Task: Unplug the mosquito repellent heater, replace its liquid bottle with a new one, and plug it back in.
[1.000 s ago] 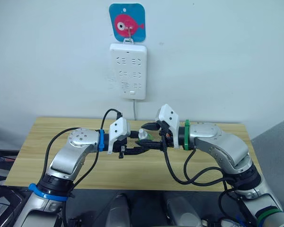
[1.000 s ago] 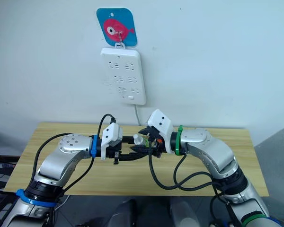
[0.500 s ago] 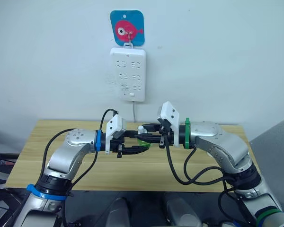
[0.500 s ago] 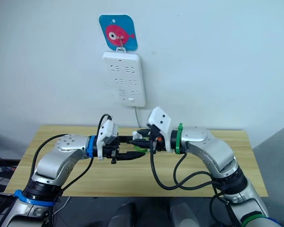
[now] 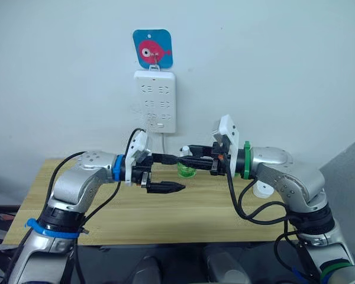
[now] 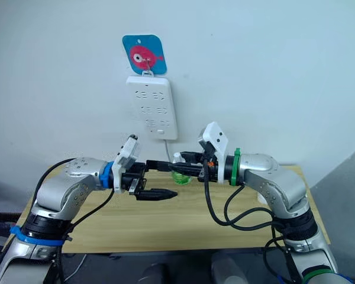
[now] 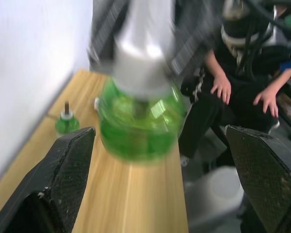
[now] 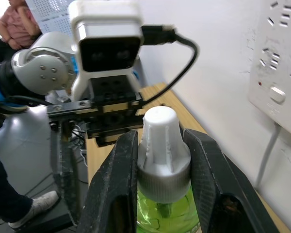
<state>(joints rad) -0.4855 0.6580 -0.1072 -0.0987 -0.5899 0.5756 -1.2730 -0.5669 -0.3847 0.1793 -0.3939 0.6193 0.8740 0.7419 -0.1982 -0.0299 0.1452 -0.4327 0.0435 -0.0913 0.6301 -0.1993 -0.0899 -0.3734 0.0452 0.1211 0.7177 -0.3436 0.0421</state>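
Over the wooden bench, below the wall strip, your right tool clamps the bottle by its cap; light, slick plastic, so grip the neck. Left tool gapes wide beside it.

A plain test room: a wooden table against a bare white wall, a white power strip under a fish sticker, a person sitting nearby

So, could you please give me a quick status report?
Right hand shut on new bottle. Left hand open, facing it. Bottle between them.
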